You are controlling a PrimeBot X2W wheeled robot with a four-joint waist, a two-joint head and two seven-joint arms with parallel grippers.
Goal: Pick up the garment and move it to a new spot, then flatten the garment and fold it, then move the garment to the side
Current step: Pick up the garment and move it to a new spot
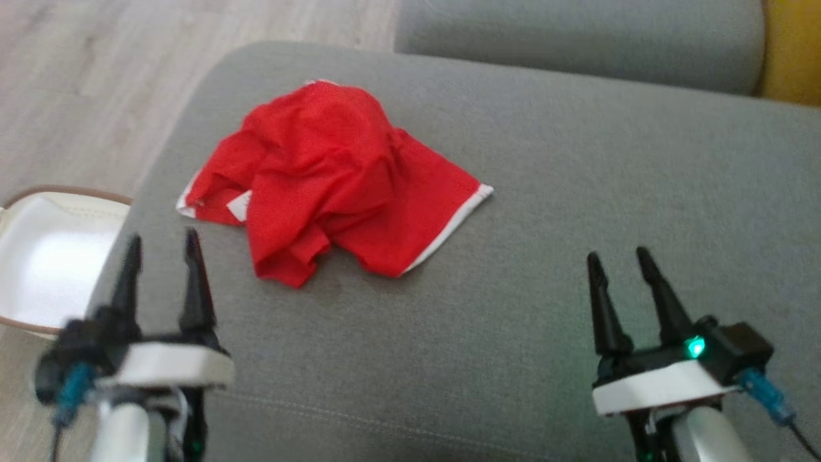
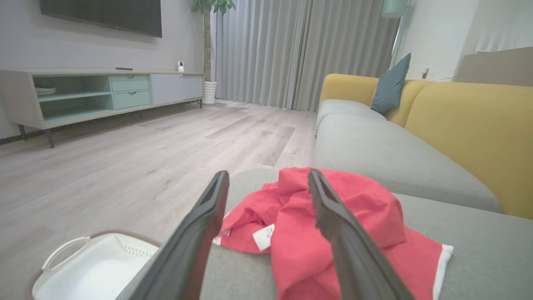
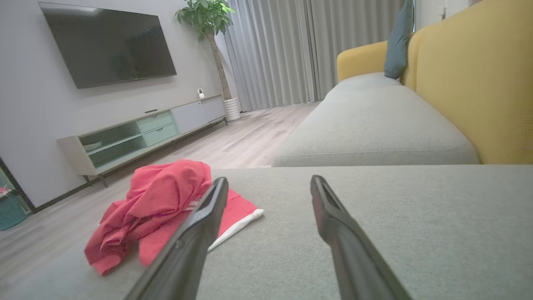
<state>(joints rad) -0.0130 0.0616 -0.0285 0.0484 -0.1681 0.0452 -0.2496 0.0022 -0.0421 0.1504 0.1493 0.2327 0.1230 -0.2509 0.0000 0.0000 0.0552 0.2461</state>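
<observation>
The garment (image 1: 333, 183) is a crumpled red piece with white trim, bunched in a heap on the grey sofa cushion (image 1: 545, 269), left of centre. My left gripper (image 1: 162, 247) hovers open near the cushion's left edge, just short of the heap's near-left side, nothing between its fingers. In the left wrist view the garment (image 2: 366, 216) lies right ahead of that gripper (image 2: 268, 177), a white label showing. My right gripper (image 1: 621, 260) stands open over bare cushion, well to the right of the garment. The right wrist view shows the garment (image 3: 162, 200) to the left of the right gripper (image 3: 270, 181).
A white basket (image 1: 45, 256) sits on the wooden floor just left of the cushion's edge, also seen as the basket (image 2: 95, 266) below the left gripper. Another grey seat (image 1: 577, 38) lies beyond, with a yellow backrest (image 1: 795, 51) at the right.
</observation>
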